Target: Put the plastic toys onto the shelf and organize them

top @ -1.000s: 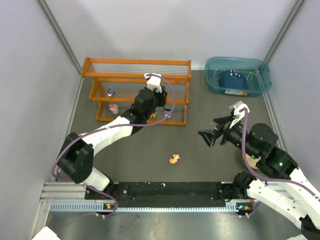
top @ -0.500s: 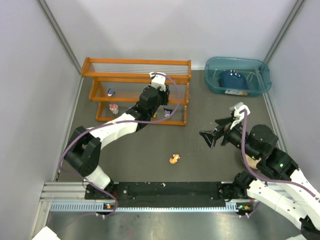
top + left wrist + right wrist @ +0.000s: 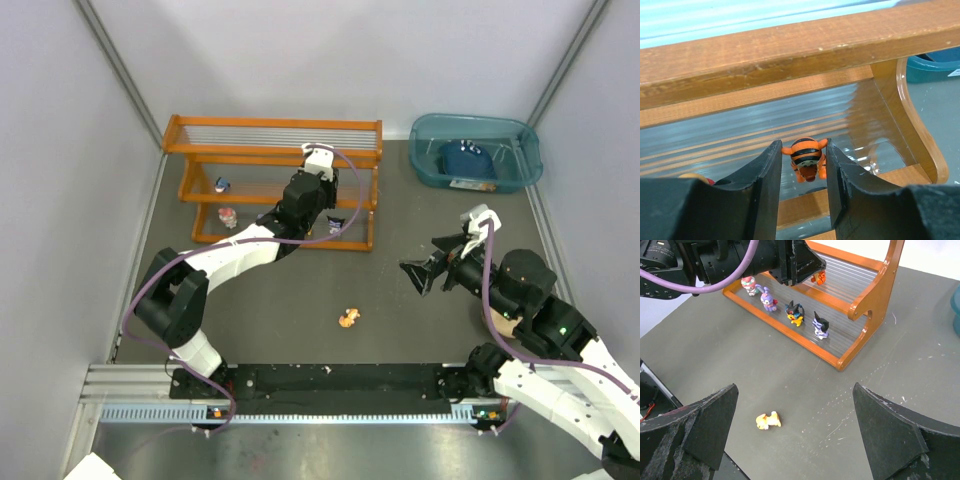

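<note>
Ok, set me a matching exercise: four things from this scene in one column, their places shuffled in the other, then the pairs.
Things
1. orange-and-black striped tiger figurine
2. small yellow-orange plastic figurine
3. dark blue rounded item
4. little purple plastic figurine

Places
A. inside the teal translucent plastic bin
B. standing on the orange-framed rack with silvery rods
C. between the jaws of the left gripper
D. lying on the grey table

Pairs: 1-C, 2-D, 3-A, 4-B
</note>
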`<control>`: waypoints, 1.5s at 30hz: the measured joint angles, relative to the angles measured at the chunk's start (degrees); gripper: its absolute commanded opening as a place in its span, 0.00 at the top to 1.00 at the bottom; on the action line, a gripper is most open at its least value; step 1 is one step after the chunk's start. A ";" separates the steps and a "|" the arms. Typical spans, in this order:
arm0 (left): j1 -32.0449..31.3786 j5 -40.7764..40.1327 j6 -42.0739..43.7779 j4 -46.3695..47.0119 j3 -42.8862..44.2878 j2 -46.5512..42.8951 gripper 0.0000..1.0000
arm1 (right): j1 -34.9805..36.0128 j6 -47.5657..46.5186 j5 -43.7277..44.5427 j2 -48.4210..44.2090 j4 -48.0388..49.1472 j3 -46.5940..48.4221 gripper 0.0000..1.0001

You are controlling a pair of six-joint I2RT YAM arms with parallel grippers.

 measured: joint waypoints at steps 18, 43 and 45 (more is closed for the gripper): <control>0.00 -1.84 -0.11 -0.11 0.00 0.15 0.78 | 0.00 0.02 0.85 -0.11 -0.02 0.00 0.01; 0.00 -1.20 -0.90 -1.62 0.00 2.01 0.32 | 0.00 -0.33 1.84 -0.35 -0.48 -0.74 0.01; 0.00 -1.20 -1.07 -1.64 0.00 2.01 0.30 | 0.00 -0.35 1.88 -0.39 -0.48 -0.74 0.01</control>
